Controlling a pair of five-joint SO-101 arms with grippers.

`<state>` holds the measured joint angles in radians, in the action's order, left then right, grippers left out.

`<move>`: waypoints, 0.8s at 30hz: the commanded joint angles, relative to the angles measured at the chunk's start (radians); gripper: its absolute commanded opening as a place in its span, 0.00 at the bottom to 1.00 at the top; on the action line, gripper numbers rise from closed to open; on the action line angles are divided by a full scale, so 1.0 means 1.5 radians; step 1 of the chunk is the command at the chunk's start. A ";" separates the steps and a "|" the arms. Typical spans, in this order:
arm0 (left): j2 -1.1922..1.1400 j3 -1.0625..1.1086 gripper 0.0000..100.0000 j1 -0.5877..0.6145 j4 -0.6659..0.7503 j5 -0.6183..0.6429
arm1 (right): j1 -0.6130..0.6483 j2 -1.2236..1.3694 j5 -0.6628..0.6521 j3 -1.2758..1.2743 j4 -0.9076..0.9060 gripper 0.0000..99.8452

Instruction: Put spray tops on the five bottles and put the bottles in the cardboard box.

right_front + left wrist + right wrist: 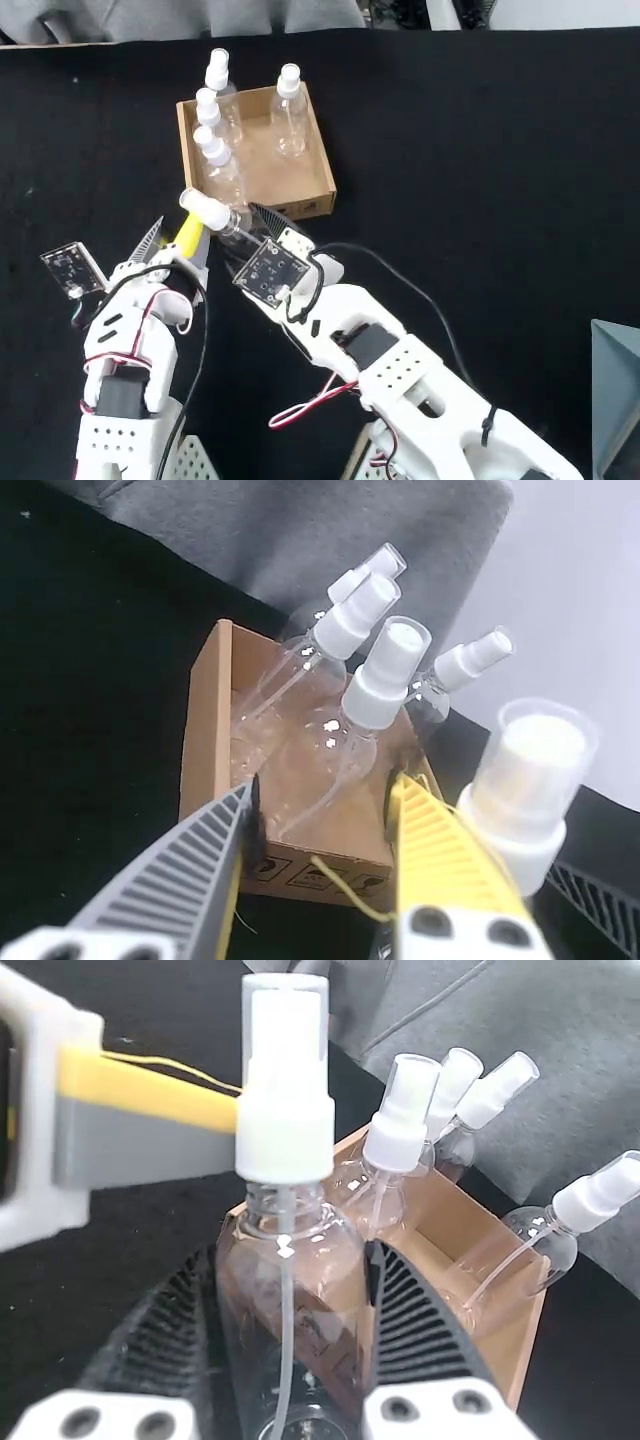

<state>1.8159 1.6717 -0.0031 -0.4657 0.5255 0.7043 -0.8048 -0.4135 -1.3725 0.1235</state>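
Black cloth covers the table (480, 150) under both my arms. The fifth bottle (290, 1300) is in my right gripper (295, 1260), whose two ribbed jaws are closed against its clear sides. It is held tilted just short of the box's near wall. Its white top (285, 1090) is on and points toward my left arm.

My left gripper (322, 785) is partly open with nothing between the jaws. Its yellow finger (440, 860) lies against the outside of that top.

Beyond both grippers stands the box (320, 150), holding four bottles (222, 160), each with a white top. Three stand in a row along the wall on my left side. The fourth stands alone near the far corner on my right side.
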 commanded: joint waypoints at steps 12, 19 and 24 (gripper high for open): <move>0.006 -0.003 0.20 -0.112 -0.003 -0.081 | -0.038 -0.027 0.000 0.028 0.014 0.03; 0.006 -0.004 0.20 -0.108 -0.003 -0.081 | -0.041 -0.030 0.000 0.030 0.014 0.03; 0.006 -0.018 0.20 -0.058 -0.005 -0.080 | -0.074 -0.031 0.005 0.039 0.017 0.03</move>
<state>1.8159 1.6717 -0.1197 -0.4657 0.4181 0.6276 -0.8078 -0.4135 -1.3725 0.1235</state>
